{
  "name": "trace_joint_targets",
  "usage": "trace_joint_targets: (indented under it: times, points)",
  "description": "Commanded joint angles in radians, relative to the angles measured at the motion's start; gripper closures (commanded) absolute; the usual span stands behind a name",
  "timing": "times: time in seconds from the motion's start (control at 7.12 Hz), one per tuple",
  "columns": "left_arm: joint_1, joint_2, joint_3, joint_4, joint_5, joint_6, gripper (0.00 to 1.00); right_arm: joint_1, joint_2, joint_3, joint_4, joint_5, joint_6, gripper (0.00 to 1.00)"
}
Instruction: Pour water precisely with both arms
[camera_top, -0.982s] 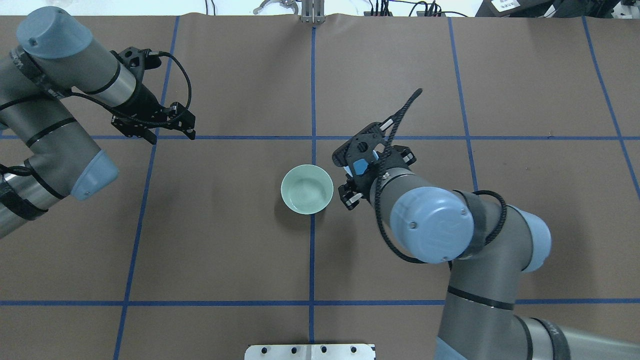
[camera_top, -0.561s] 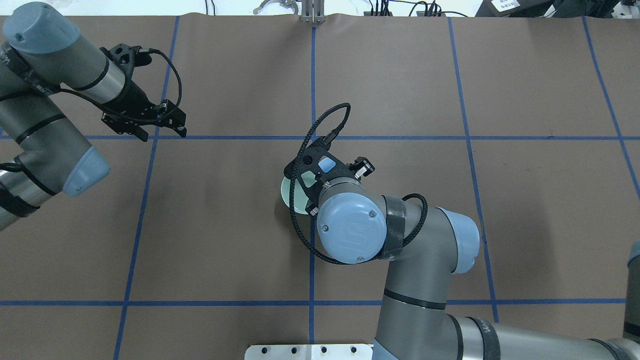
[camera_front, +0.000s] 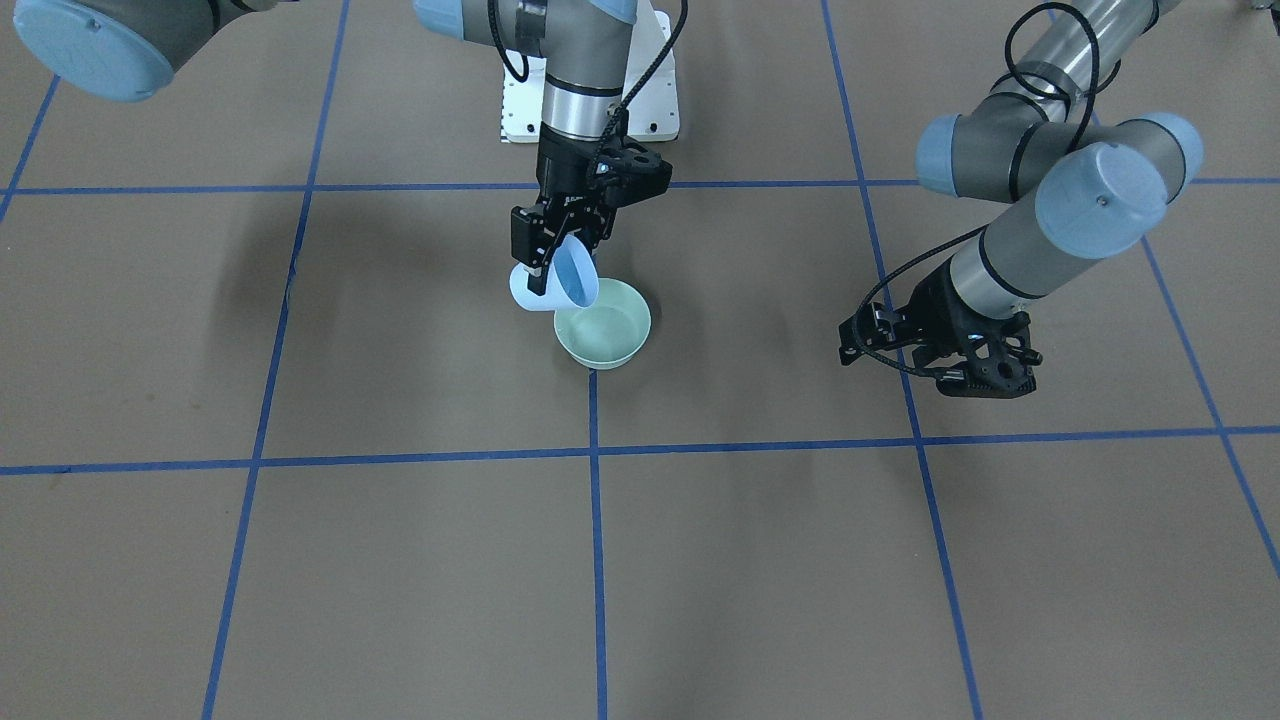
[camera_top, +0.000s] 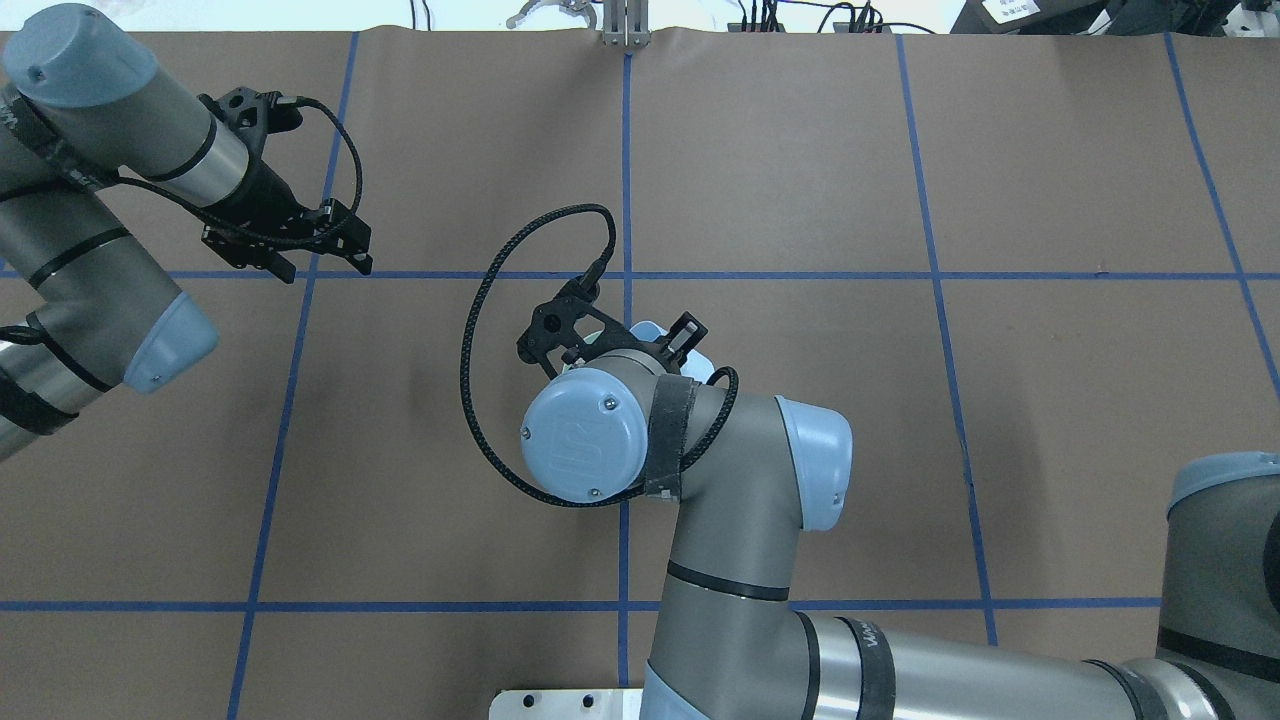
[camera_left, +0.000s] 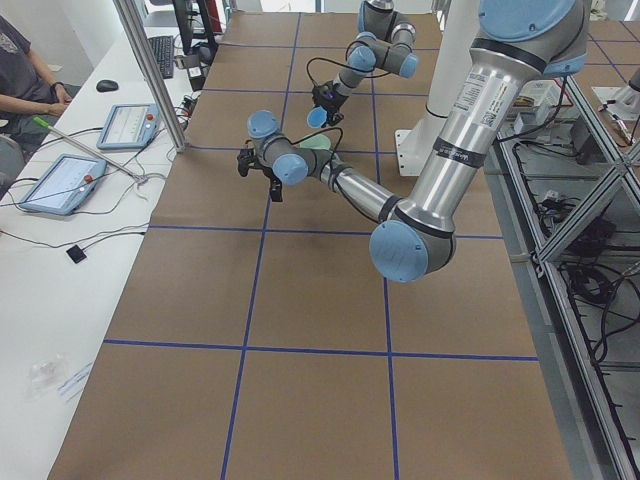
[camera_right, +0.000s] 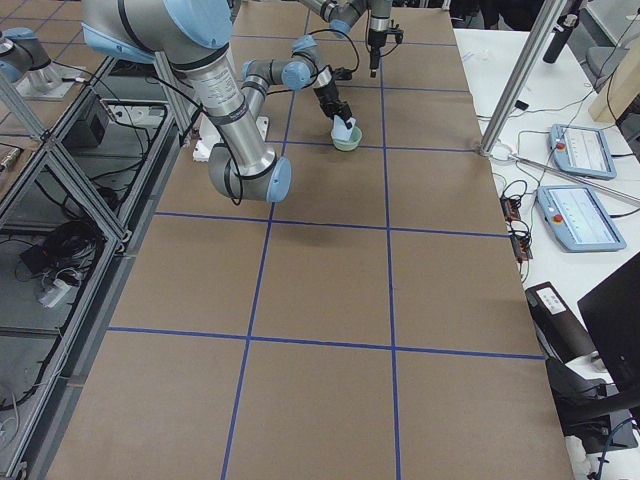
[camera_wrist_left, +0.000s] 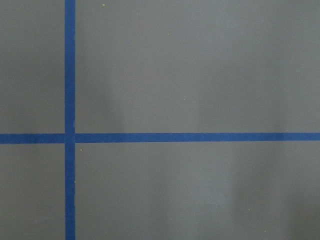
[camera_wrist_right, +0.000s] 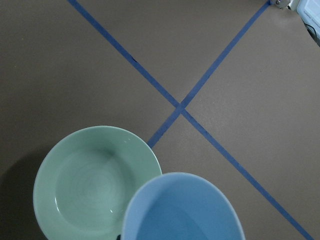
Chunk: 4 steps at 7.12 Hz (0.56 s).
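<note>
Front, right gripper (camera_front: 548, 265): pinching a blue cup (camera_front: 572, 280), which tilted over the bowl's 10 o'clock rim.
Front, bowl (camera_front: 610, 350): green, upright on the tape (camera_front: 593, 420).
Front, water (camera_front: 600, 325): none seen inside the bowl.
Overhead, left gripper (camera_top: 326, 266): jaws spread, empty, at the table's (camera_top: 1050, 150) 10 o'clock, well apart from the cup.
Overhead, bowl: hidden under the right arm (camera_top: 740, 520).
Left wrist, tape: a cross at 9 o'clock.
Right wrist, cup: at 5 o'clock, its rim overlapping the bowl at 7 o'clock.
Side views, cup: over the bowl, small.
</note>
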Motion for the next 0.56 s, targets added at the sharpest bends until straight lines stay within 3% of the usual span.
trace_joint_targets:
  times: [0.0,0.14,0.42]
  points:
    - [-0.001,0.003,-0.003,0.000,-0.007,-0.001,0.00,-0.003,0.072,-0.066,-0.134,0.000,-0.074,0.67]
    - [-0.001,0.007,-0.005,0.000,-0.007,-0.001,0.00,-0.003,0.132,-0.150,-0.168,-0.001,-0.105,0.67]
    - [-0.003,0.018,-0.012,-0.002,-0.009,0.001,0.00,-0.003,0.163,-0.180,-0.240,-0.001,-0.156,0.67]
